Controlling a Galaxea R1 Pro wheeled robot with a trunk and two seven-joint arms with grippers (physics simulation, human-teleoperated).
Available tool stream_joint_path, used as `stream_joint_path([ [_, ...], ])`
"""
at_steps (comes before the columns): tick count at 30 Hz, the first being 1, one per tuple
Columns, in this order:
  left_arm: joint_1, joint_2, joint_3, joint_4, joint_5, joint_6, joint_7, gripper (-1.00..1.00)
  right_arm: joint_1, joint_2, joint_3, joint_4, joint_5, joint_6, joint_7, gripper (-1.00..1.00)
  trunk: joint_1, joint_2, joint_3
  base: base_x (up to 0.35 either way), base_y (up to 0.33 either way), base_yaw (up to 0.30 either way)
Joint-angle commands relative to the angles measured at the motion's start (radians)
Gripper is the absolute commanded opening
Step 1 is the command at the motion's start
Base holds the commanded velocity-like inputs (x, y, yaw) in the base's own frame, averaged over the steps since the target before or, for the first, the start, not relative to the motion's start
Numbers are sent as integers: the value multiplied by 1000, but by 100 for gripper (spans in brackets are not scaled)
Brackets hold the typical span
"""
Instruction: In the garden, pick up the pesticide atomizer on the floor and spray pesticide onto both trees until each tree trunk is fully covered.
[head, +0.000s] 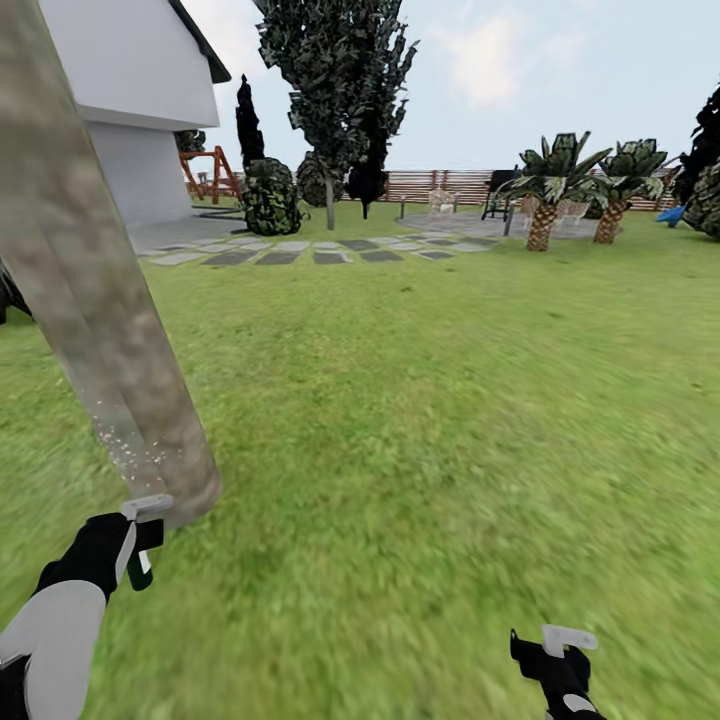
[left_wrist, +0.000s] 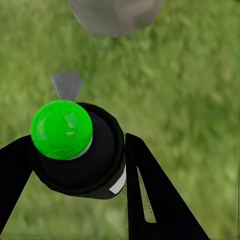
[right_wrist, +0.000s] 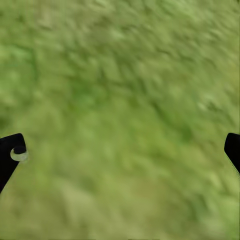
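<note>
in the head view, the left gripper is clamped around the pesticide atomizer, a small dark bottle with a pale grey nozzle head at its top. the atomizer sits right at the foot of the near tree trunk, a thick pale grey-beige mottled column that leans across the view and narrows toward where it meets the lawn. fine white specks of spray dot the lower trunk just above the nozzle. the right gripper hangs low over the grass, well apart from the trunk, black with a pale grey piece at its tip. far beyond the trunk stands a second tree with a thin pale trunk and a dark leafy crown, with a row of stepping stones in front of it, a white house beside it, two short palms and a brown slat fence further off.

in the left wrist view, the black fingers close on both sides of the atomizer's dark round body, which carries a bright green cap. the grey base of the trunk lies just beyond it on the grass.

in the right wrist view, the two black fingertips stand wide apart with nothing but blurred grass between them.
</note>
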Motion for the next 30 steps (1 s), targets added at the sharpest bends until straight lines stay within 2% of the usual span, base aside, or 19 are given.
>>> stream_joint_path([
  [1,-1,-4,5,-2,-10,3,-5,-100,-1,0,-6,1,11,-3,-4,100,0,0,-1,237,-195,278],
  [9,-1,-7,5,-2,-9,3,-4,-100,-1,0,-6,1,11,-3,-4,100,0,0,-1,230,-183,278],
  [14,-1,-13,3,-2,-9,3,-4,-100,-1,0,-6,1,11,-3,-4,100,0,0,-1,50,-61,257],
  [30,-1,-14,2,-2,-10,3,-4,-100,-1,0,-6,1,11,-3,-4,100,0,0,-1,139,-237,16],
])
